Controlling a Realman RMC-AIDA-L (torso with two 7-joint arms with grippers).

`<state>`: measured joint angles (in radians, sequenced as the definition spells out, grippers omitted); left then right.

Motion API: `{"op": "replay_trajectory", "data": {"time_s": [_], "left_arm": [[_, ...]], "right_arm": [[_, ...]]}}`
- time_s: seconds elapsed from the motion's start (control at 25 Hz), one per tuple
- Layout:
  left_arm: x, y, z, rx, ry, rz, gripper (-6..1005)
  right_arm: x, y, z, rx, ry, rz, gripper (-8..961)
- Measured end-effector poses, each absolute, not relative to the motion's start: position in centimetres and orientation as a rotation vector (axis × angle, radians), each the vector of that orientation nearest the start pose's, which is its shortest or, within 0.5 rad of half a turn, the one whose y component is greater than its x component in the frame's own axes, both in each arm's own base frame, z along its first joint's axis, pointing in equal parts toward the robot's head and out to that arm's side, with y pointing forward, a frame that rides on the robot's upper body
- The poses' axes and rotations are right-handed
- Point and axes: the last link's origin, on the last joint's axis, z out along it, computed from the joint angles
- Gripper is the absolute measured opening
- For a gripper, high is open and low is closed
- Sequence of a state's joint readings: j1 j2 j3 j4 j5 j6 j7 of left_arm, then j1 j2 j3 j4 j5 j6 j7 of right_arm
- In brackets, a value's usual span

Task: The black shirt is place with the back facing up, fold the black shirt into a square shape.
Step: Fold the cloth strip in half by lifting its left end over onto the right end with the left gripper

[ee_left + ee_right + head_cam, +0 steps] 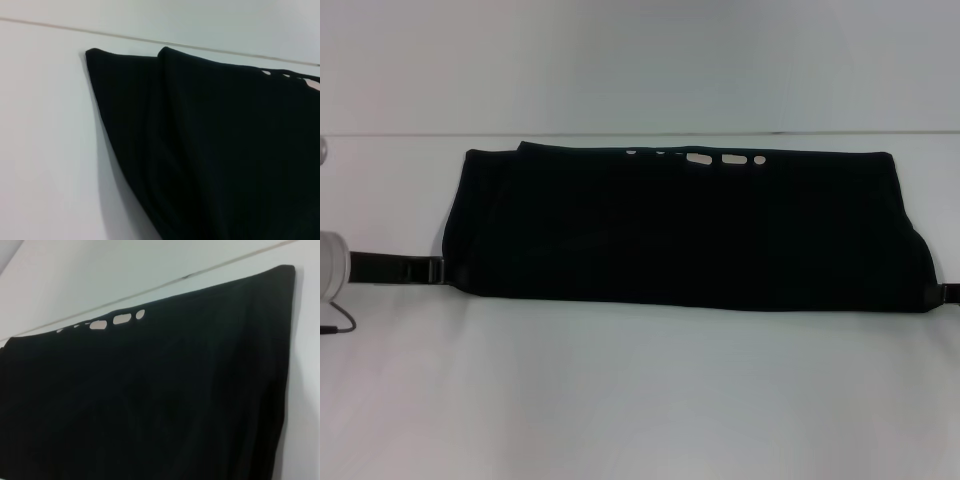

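Black shirt (685, 230) lies as a wide band across the table (640, 400). Left gripper (432, 268) at its left end, jaws closed on it. Suggest lifting both ends evenly, folding inward.

From my right wrist camera I see the black shirt (150, 400) filling most of the picture, lying flat on the white table (75, 285). Its far edge runs on a slant, and along that edge a row of small pale printed marks shows on the cloth. One squared corner (286, 271) of the shirt lies near a thin seam line (210, 272) crossing the table. The cloth looks smooth, with only faint creases.
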<state>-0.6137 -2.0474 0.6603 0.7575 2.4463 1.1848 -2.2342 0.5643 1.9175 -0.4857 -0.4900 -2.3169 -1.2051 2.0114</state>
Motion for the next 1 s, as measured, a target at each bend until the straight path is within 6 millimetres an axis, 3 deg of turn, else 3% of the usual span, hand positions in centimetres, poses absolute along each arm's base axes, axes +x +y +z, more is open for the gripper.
{"op": "replay_trajectory", "data": {"time_s": [0.08,0.64,1.0], "left_arm": [[-31.4,37.9,3.3,-2.161,-1.478,-0.224,18],[-33.5,35.1,4.8,-2.125,-1.548,-0.319,30],[-34.0,34.5,5.3,-2.121,-1.557,-0.331,37]], "right_arm": [[36.2,35.4,5.4,-2.092,1.553,0.386,10],[36.6,34.1,6.0,-2.121,1.545,0.435,13],[36.9,33.5,5.7,-2.124,1.548,0.435,15]]}}
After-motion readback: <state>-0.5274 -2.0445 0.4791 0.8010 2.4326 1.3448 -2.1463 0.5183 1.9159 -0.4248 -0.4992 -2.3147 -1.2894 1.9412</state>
